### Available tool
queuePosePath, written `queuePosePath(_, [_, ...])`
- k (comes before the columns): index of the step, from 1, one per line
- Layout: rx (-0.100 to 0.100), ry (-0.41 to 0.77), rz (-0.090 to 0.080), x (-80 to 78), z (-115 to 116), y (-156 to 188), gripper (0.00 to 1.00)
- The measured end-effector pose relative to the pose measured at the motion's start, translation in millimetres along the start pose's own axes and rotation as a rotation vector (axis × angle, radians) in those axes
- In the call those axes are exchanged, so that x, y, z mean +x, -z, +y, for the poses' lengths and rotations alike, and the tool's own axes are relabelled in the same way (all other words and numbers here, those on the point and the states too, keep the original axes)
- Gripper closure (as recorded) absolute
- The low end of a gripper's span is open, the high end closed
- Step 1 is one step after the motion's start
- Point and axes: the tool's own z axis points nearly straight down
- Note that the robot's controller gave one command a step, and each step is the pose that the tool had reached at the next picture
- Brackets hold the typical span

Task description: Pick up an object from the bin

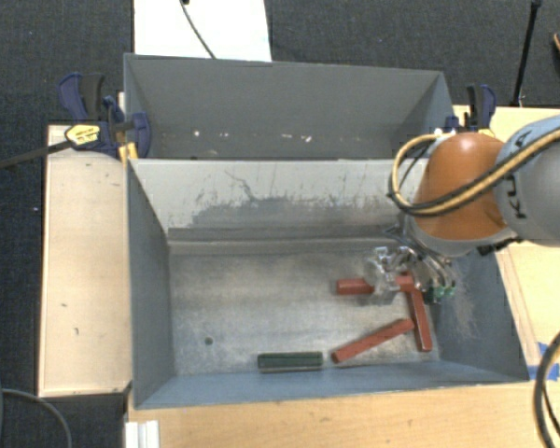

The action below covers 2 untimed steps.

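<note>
Can't tell if claw is open or closed. Just left, maybe touching: short red block, likely target. Just below: red stick. Farther below-left: 2nd red stick, then dark green bar. Grasp step, prob. Next: secure block, lift straight up.

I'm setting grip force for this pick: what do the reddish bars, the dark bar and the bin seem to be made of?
The reddish bars look matte and straight-edged with no shine, so probably painted wood or plastic. The dark bar has a similar shape and a dull dark green finish, likely the same stuff. The bin is grey sheet metal, with pale scuffs and scratches on its sloped wall.
</note>
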Motion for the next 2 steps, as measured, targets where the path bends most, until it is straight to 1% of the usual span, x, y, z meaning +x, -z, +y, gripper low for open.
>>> queuePosePath(1, [0.001, 0.051, -0.008, -10.5, 10, 113, 1.0])
queuePosePath(2, [0.001, 0.013, -0.007, 51.4, 13, 207, 1.0])
